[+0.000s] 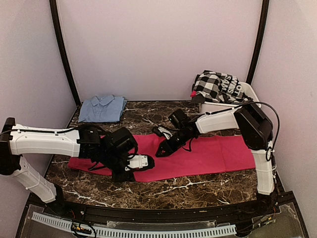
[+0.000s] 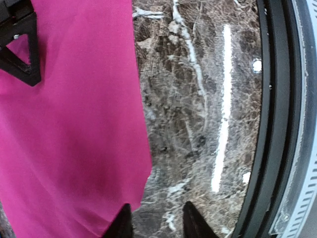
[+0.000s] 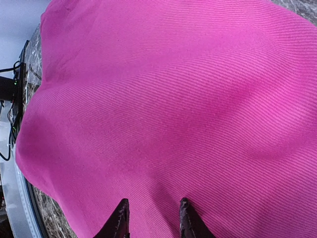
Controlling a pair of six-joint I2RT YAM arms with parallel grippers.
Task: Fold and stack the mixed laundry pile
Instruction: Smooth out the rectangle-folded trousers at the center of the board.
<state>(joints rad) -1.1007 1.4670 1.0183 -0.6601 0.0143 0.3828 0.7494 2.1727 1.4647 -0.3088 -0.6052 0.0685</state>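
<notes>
A magenta-pink cloth [image 1: 208, 153] lies spread flat across the middle of the marble table [image 1: 163, 191]. My left gripper [image 1: 143, 164] hangs over the cloth's near edge. In the left wrist view it [image 2: 157, 224] is open, one finger over the cloth [image 2: 74, 124] and the other over bare marble, nothing between them. My right gripper [image 1: 159, 152] is over the cloth's middle. In the right wrist view it [image 3: 151, 222] is open just above the flat fabric [image 3: 173, 99]. A folded light-blue piece [image 1: 102, 108] lies at the back left. A black-and-white checked garment [image 1: 215, 85] is heaped on the tub.
A white plastic tub [image 1: 250, 95] stands at the back right corner. The black raised rim [image 1: 148, 210] runs along the table's near edge, close to the left gripper. The right gripper's finger [image 2: 22, 54] shows in the upper left of the left wrist view.
</notes>
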